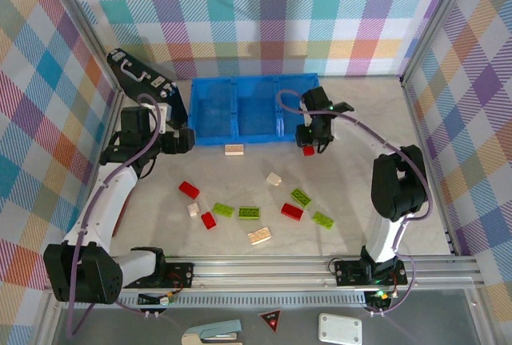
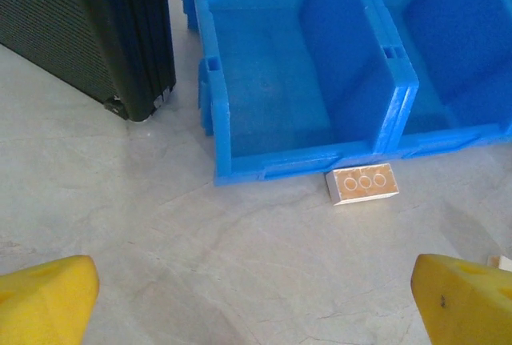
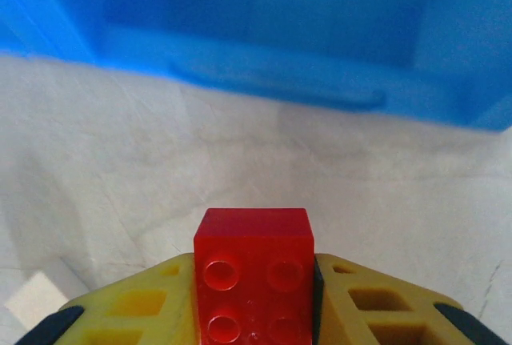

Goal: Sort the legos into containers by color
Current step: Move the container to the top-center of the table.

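The red lego (image 3: 254, 241) is clamped in the right gripper (image 3: 254, 297) just in front of the blue bin (image 3: 280, 81), at its right end, apparently staged for lifting over the wall, while the left gripper (image 2: 256, 301) hovers spread wide and empty near a cream lego (image 2: 362, 183).

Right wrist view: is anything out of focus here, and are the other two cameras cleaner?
Right wrist view: the red brick is sharp, but the blue bin behind it is blurred. Left wrist view: the bin and the cream brick are crisp, with no glare. Top external view: the light is even, with only soft shadows on the table.
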Robot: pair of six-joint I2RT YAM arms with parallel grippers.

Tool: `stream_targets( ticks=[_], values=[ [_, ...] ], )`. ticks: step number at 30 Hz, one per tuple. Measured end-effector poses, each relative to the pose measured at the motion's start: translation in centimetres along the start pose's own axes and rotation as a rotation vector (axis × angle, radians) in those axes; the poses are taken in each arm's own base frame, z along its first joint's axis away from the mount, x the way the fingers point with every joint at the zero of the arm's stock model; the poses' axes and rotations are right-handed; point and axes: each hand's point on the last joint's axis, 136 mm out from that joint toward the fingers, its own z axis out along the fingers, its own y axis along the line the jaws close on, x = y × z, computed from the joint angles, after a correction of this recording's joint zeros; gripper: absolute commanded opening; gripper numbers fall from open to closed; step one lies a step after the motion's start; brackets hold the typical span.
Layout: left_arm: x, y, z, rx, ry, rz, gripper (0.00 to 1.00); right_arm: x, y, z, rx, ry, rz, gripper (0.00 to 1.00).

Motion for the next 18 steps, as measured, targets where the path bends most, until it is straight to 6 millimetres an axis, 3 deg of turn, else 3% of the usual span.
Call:
stream_targets(
  ticks=[5, 18],
  values=[
    [-0.1, 0.1, -0.1, -0.006, -0.004, 0.0, 1.0, -4.1, 0.6, -0.1, -0.004, -0.054, 0.002, 0.35],
    [-0.2, 0.1, -0.2, -0.009, -0.011, 0.001, 1.0, -10.8, -1.5, 5.0, 0.055, -0.076, 0.075, 0.28]
  ],
)
